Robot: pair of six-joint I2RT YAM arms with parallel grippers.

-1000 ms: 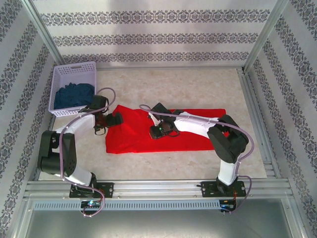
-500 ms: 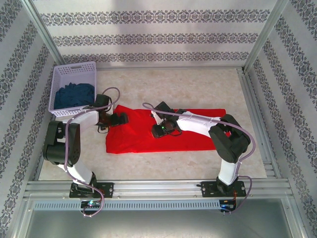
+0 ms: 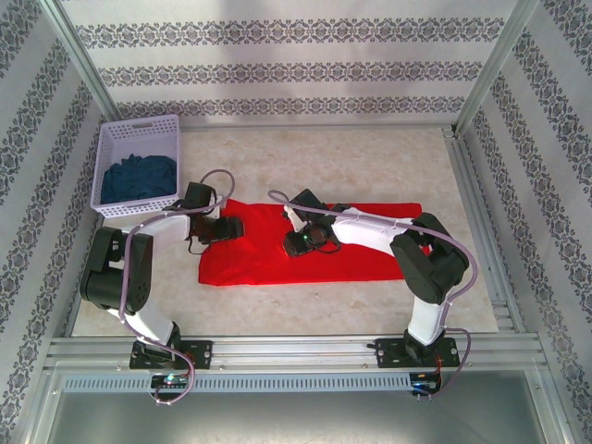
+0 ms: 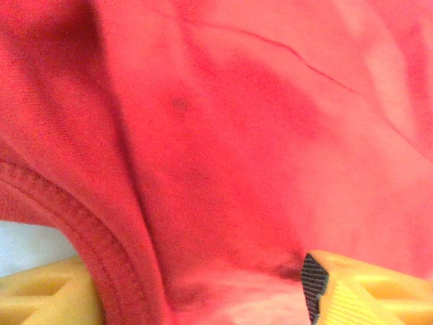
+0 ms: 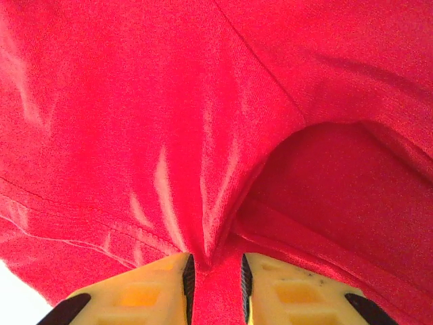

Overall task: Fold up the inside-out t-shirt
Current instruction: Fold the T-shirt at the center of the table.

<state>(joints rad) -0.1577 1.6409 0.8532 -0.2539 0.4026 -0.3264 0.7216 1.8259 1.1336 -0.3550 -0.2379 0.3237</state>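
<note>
Top external view: the inside-out t-shirt (image 3: pixel 259 261) is seen spread flat on the desk (image 3: pixel 324 157), its long side running left to right in front of both arms. The left gripper (image 3: pixel 229 227) is placed over the shirt's far left corner. The right gripper (image 3: pixel 298 245) is set down on the cloth near the middle of the shirt, with the right arm stretched across its right half. A white basket (image 3: pixel 139 128) stands at the far left of the desk, apart from the shirt, and a dark blue cloth (image 3: pixel 139 180) is held inside it.

From the left wrist, the two yellow fingers (image 4: pixel 40 294) are seen standing well apart, with red cloth lying between them. A stitched hem (image 4: pixel 88 237) runs past the left-hand finger, and a patch of pale desk is visible beside it. The cloth is not pinched; the gripper is parted around it.

From the right wrist, a raised fold of the red cloth is seen just in front of the two yellow fingers (image 5: pixel 135 292), which are drawn nearly together. Creases fan out from the tip of the fold, and a darker hollow is formed under the cloth to the right of it.
</note>
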